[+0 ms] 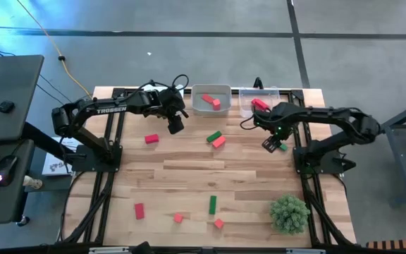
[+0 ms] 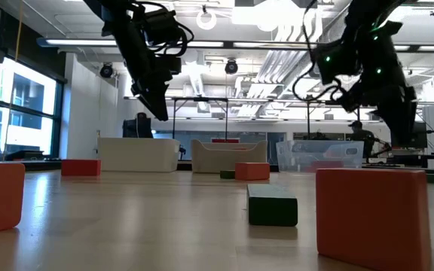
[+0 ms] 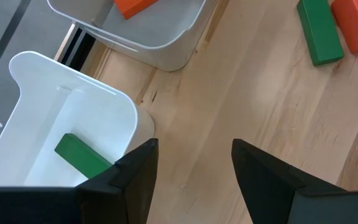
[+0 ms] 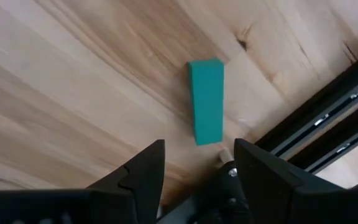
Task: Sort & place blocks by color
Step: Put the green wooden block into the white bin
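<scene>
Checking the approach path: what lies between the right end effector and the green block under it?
Only bare wood; the right wrist view shows the open end effector above the green block.

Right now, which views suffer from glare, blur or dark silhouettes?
Low view: ceiling lights and the windows backlight both arms into dark silhouettes, and the big near red block looks soft. High view: evenly lit, with pale sheen on the table. Left wrist view: white tray nearly washed out. Right wrist view: green block sharp, shadow faint.

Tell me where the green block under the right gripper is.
The green block lies flat on the table's right edge, just below the open right gripper, near the arm's base rail; in the high view it peeks out at.
</scene>
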